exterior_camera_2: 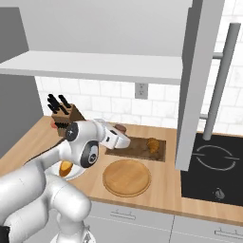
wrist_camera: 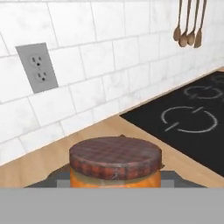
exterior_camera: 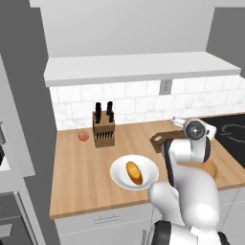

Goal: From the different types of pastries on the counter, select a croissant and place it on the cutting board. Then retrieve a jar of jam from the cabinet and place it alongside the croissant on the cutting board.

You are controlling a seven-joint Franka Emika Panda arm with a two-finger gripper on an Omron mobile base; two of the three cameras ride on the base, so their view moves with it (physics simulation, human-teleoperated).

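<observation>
Arm: white Franka arm bent forward low over the light-wood counter (exterior_camera_2: 161, 192).
Jaws: gripper (exterior_camera_2: 124, 138) closed on the orange-brown jar with dark lid (wrist_camera: 115, 165).
Jar: held over the dark brown cutting board (exterior_camera_2: 137, 151), beside the brown croissant (exterior_camera_2: 153, 144).

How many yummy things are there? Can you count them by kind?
Pastries: 2 (croissant, roll)
Fruit: 1
Jam jar: 1
Total: 4
</observation>
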